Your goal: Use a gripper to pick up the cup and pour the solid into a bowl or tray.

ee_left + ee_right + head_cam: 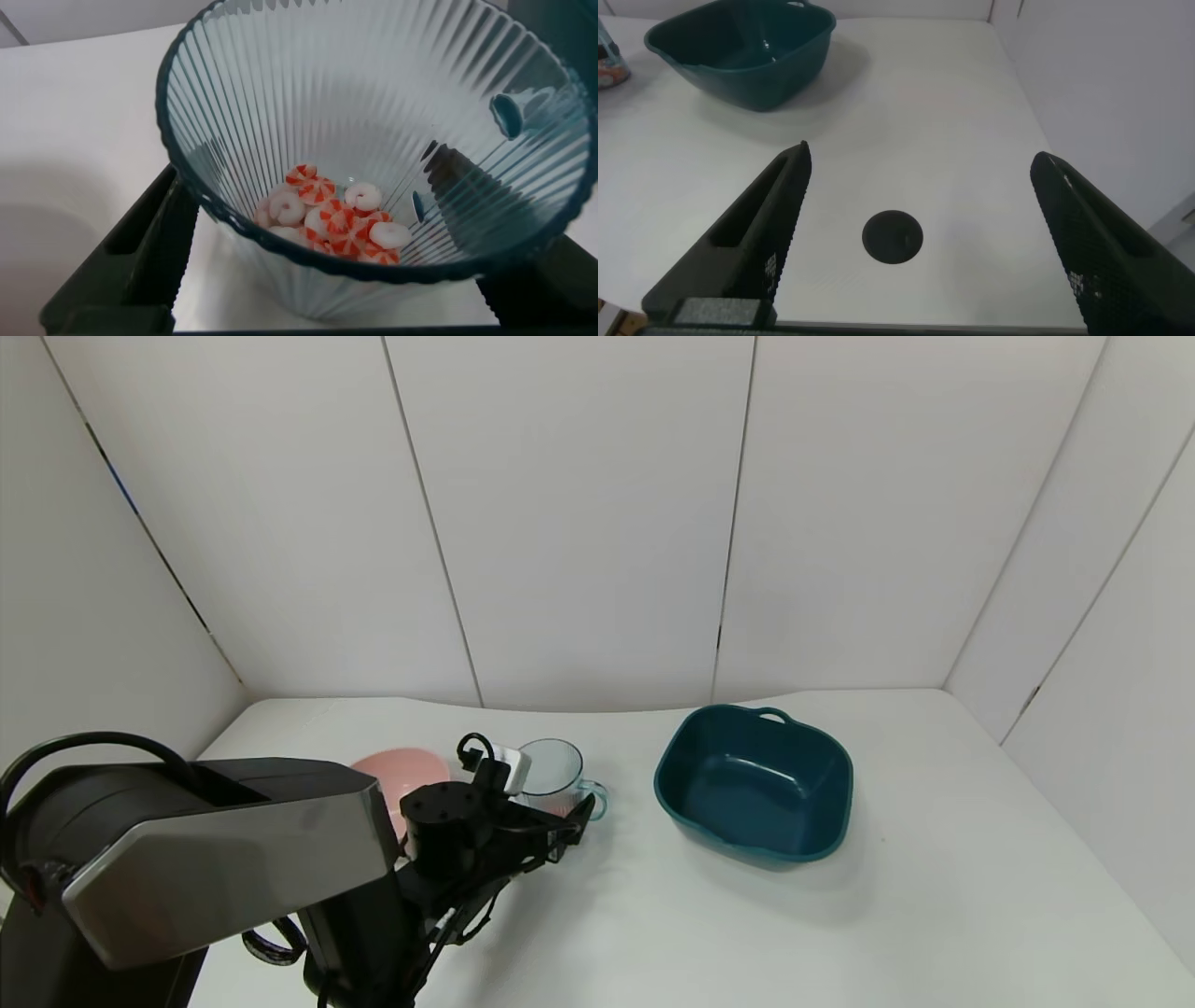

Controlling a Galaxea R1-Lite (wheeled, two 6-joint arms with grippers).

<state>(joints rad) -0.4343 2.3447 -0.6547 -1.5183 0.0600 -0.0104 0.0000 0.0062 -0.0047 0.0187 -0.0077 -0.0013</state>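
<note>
The cup [551, 770], a ribbed pale-blue clear mug with its handle toward the teal basin, stands just right of the pink bowl [400, 767]. My left gripper [563, 823] reaches it from the near side. In the left wrist view the cup [374, 84] fills the space between the two black fingers [140, 243], which are open around it. The solid [336, 219], red and white ring pieces, lies in the cup's bottom. My right gripper [922, 157] is open and empty over bare table; it does not show in the head view.
A dark teal basin [754, 784] with a handle sits right of the cup and also shows in the right wrist view [738, 47]. A round black hole [893, 237] is in the table under the right gripper. White walls enclose the table.
</note>
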